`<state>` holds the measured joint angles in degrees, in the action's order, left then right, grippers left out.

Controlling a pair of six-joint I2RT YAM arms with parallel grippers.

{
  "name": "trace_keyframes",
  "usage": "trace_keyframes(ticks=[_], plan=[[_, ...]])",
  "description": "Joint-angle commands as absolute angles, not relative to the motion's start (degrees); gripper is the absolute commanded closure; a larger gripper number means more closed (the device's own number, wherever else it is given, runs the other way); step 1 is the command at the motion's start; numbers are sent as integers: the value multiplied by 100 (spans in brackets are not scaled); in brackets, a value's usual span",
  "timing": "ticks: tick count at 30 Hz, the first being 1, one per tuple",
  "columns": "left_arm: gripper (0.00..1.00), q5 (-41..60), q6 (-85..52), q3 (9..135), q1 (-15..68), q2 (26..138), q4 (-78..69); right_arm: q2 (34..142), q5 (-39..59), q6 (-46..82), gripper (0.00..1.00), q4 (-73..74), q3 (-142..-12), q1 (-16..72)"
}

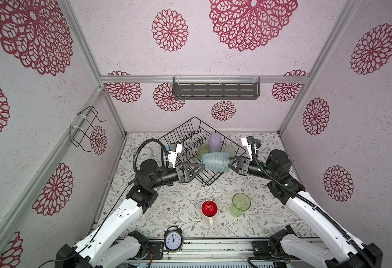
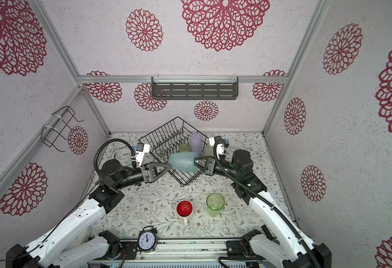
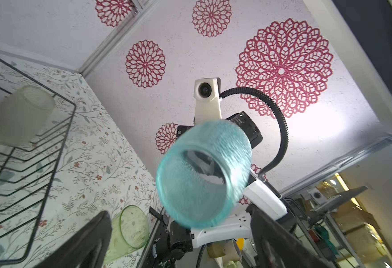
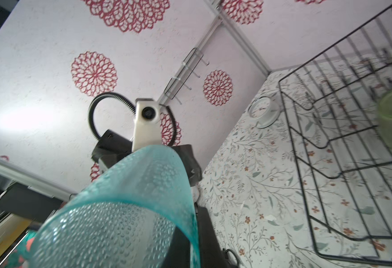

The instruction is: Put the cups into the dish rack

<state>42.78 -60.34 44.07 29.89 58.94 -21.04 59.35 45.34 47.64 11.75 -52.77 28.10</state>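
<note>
Blue cup held level above the rack's near corner.

The blue cup, translucent plastic with a pebbled skin, lies horizontal over the black wire rack without resting in it. The right gripper is pinched tight on the cup's wall at one end. The left gripper has its fingers spread wide at the opposite end; whether they touch it cannot be told. Inside the rack stand an opaque lilac cup, a green cup and a ribbed pale cup. On the floral table, well apart from the rack, a second green cup stands upright beside a white mug with a glossy red interior.
</note>
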Motion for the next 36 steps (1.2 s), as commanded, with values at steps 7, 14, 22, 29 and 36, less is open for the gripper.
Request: trace_keyframes(ticks=[7, 14, 22, 29, 36], plan=[[2, 4949, -6708, 4254, 3035, 6082, -3543, 6252, 5055, 4676, 100, 1659, -5405, 3004], [3, 5063, -6783, 4309, 3170, 6270, -3688, 6371, 5142, 4677, 100, 1771, -5388, 3119], [11, 5001, -6790, 4294, 3171, 6359, -3612, 6490, 5124, 4725, 100, 1907, -5346, 3243], [13, 4960, -6806, 4255, 3171, 6354, -3593, 6530, 5055, 4697, 100, 1907, -5310, 3278], [8, 4913, -6820, 4271, 3173, 6416, -3519, 6578, 4948, 4713, 100, 2027, -5256, 3340]])
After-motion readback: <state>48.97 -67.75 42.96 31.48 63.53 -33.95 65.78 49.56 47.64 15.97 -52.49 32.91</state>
